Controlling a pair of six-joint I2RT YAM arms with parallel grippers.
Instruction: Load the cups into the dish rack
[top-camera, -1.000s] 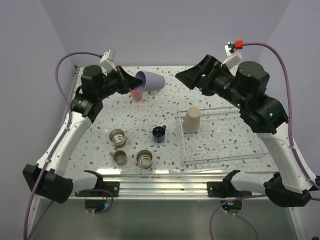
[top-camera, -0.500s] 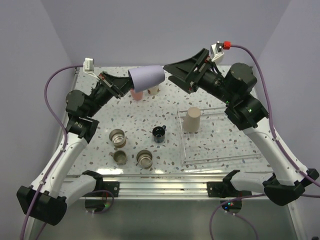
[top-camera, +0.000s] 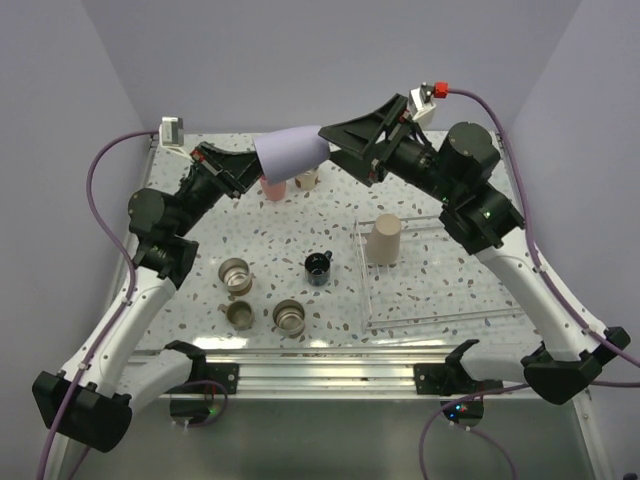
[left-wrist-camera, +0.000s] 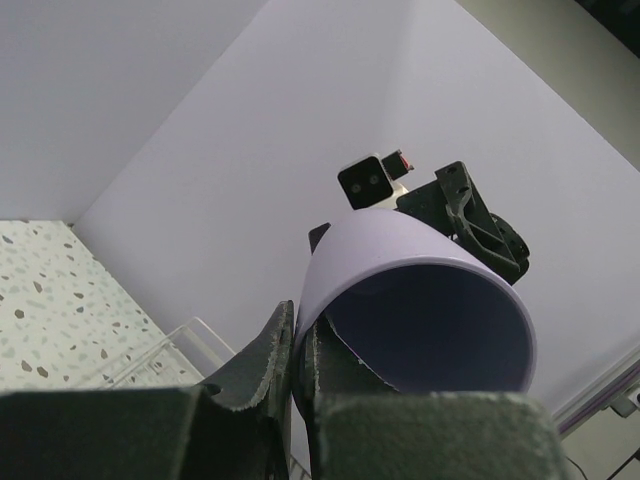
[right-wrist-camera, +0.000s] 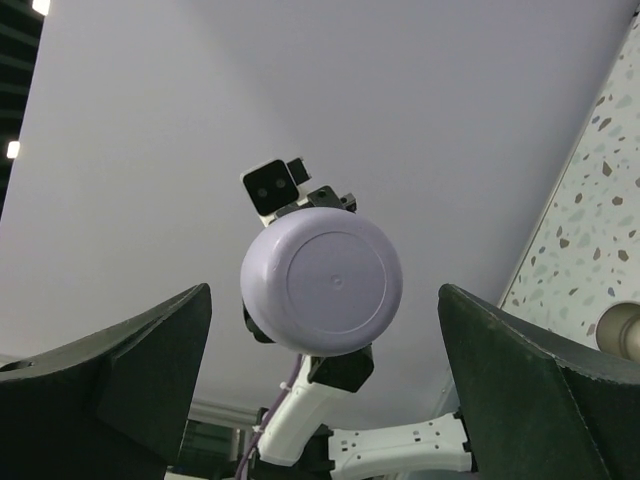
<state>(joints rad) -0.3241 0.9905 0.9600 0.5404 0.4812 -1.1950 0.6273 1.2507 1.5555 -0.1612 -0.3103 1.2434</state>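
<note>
Aloft, left end effector (left-wrist-camera: 296, 340) pinches rim of the lavender cup (top-camera: 290, 152).

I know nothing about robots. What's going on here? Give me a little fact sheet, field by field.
left gripper: shut on the lavender cup by its rim, cup held sideways in the air
right gripper: open wide, facing the cup's base
dish rack: one beige cup inside
table: black mug and three metal cups near the front

Cup (top-camera: 383, 240) apparently in rack (top-camera: 440, 317); mug (top-camera: 318, 267) left.
</note>
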